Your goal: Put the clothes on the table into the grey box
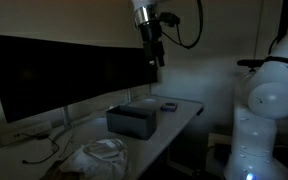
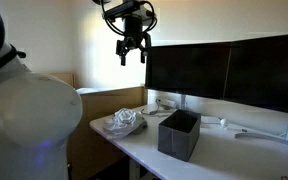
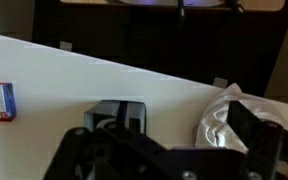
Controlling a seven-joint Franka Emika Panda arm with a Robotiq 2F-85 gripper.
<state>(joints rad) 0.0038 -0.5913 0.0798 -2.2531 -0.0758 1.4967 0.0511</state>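
Dim office light is falling on the long white table (image 2: 239,152), with wide dark monitors (image 2: 224,70) standing behind. At the left, the crumpled pale whitish heap of clothes (image 2: 122,123) is lying near the table's end, looking soft and loose. High above it your black gripper (image 2: 132,55) is hanging with fingers spread apart, holding nothing. To the right the open dark grey rectangular box (image 2: 179,133) is sitting. I think you should be descending straight and pinching the thickest fold, so nothing is trailing.

Both exterior views mid-distance, facing table (image 1: 184,112) from opposite ends, wrist view high overhead, looking down
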